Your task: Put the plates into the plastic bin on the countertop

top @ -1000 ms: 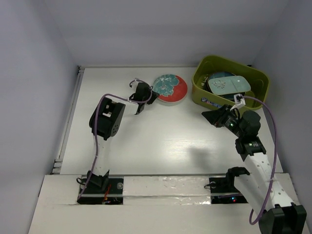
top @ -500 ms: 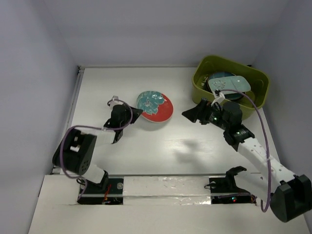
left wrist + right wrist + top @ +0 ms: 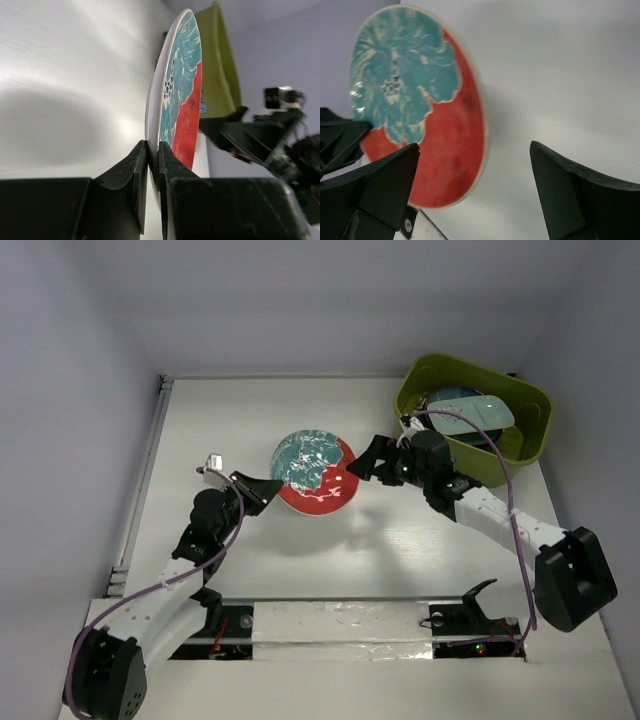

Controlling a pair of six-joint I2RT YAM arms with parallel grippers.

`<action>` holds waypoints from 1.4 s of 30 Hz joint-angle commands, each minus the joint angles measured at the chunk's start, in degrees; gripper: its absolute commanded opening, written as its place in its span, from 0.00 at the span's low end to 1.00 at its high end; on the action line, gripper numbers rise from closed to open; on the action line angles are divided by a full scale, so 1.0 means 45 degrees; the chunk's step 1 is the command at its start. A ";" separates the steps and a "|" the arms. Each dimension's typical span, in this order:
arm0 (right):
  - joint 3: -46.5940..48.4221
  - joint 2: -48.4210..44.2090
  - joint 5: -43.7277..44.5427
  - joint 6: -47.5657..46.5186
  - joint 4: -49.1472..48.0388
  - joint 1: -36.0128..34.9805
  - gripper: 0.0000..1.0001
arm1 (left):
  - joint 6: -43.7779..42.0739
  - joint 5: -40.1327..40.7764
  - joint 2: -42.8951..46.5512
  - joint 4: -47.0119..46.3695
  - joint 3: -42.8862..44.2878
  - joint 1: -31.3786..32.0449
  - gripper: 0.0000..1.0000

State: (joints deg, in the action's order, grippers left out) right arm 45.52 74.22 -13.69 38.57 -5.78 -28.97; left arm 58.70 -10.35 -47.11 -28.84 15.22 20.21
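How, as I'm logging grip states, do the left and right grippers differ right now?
The left gripper is shut on the red-teal plate's rim; the right gripper is open and holds nothing. The left gripper meets the plate from its left side, the right gripper from the side nearer the plastic bin. Both are black and point at that same plate.

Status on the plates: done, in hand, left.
Done: dishes are stacked in the plastic bin, a pale mint rectangular plate on top. In hand: the left hand is shut on the rim of the red-teal floral plate, held tilted; the right hand is open beside it. Left: getting that plate into the bin.
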 commanded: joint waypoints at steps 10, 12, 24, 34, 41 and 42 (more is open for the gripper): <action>-0.0055 0.1124 -0.3340 0.0959 -0.3668 -0.0027 0.86 | 0.1057 -0.2387 0.2442 -0.2340 -0.0121 -0.0350 0.00; -0.0367 0.1377 -0.4100 0.1526 -0.4763 -0.0027 0.73 | 0.1097 -0.2426 0.2597 -0.2399 -0.0141 -0.0350 0.00; 0.0567 0.0405 -0.3543 0.2192 -0.4617 -0.0027 0.00 | -0.0619 -0.1414 0.4840 0.0976 0.1225 -0.0467 0.45; 0.1818 -0.2311 -0.3499 0.3734 -0.3990 0.3348 0.00 | -0.3529 -0.0220 0.6231 0.5564 0.3900 -0.0467 0.86; 0.2502 -0.2977 -0.3715 0.4123 -0.2856 0.7449 0.00 | -0.5383 0.0541 0.6524 0.7676 0.5248 -0.0467 0.96; 0.2502 -0.2919 -0.3715 0.4241 -0.2875 0.7918 0.00 | -0.5619 0.0774 0.6524 0.7910 0.5327 -0.0467 0.96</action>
State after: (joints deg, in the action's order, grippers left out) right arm 51.96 63.64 -29.04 52.07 -12.51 2.37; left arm 39.68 -9.67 -18.13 1.30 36.62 18.00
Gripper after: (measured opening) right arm 0.126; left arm 0.957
